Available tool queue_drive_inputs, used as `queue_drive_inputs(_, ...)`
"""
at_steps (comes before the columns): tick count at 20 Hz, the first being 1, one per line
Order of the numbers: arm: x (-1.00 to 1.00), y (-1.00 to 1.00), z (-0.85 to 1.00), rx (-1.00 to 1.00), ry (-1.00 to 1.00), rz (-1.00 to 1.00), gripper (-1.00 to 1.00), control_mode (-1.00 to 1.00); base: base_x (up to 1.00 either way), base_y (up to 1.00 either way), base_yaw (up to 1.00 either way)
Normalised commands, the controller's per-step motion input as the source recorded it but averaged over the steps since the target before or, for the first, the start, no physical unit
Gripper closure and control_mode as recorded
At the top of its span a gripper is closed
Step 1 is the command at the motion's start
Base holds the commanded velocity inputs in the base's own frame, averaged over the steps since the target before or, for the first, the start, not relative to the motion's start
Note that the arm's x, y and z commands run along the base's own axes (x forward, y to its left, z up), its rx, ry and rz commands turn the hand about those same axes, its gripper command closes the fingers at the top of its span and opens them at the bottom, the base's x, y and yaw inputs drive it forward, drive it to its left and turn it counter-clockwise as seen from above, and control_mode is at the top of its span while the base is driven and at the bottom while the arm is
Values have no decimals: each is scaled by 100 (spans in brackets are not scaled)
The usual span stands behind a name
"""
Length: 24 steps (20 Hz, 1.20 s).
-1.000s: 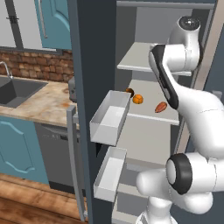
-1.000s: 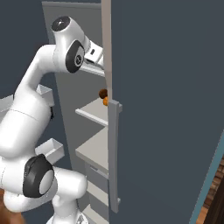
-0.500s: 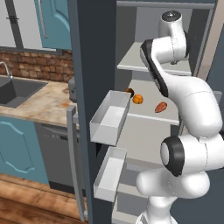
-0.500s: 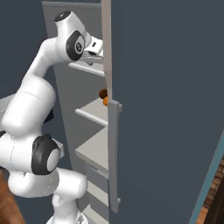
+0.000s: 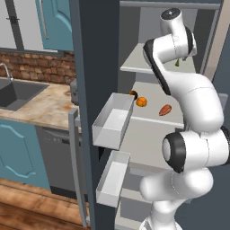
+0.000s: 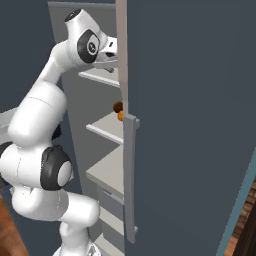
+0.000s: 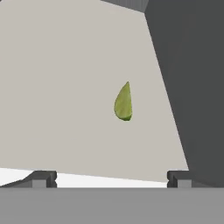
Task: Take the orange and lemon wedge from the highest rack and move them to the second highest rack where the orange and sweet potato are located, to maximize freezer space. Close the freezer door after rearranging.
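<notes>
The tool [image 7: 110, 177] stood wide open and empty above the highest rack [image 7: 65, 87], its two fingertips [image 7: 43, 178] well apart. The lemon wedge [image 7: 123, 103] lay on that rack ahead of the tips, near the freezer's dark side wall [image 7: 192, 78]. On the second highest rack [image 5: 155, 117] sat an orange [image 5: 141, 102] and, apart from it, the sweet potato [image 5: 165, 110]. The freezer door [image 5: 96, 72] stood open, with a white bin [image 5: 112, 121] on its inner face.

A kitchen: sink [image 5: 15, 92], teal cupboards [image 5: 56, 22], open freezer [image 5: 148, 81].
</notes>
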Motion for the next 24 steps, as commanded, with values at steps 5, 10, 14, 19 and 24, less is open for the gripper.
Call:
queue_drive_inputs(5,4,-40,-2,0,0,0,-100,-100,0,0,0)
queue_drive_inputs(10,16,-29,0,0,0,0,-100,-100,0,0,0)
queue_drive_inputs(14,13,-22,-1,0,0,0,-100,-100,0,0,0)
queue_drive_inputs(19,10,-23,-5,0,0,0,-100,-100,0,0,0)
queue_drive_inputs(24,15,-23,-9,0,1,0,-100,-100,0,0,0)
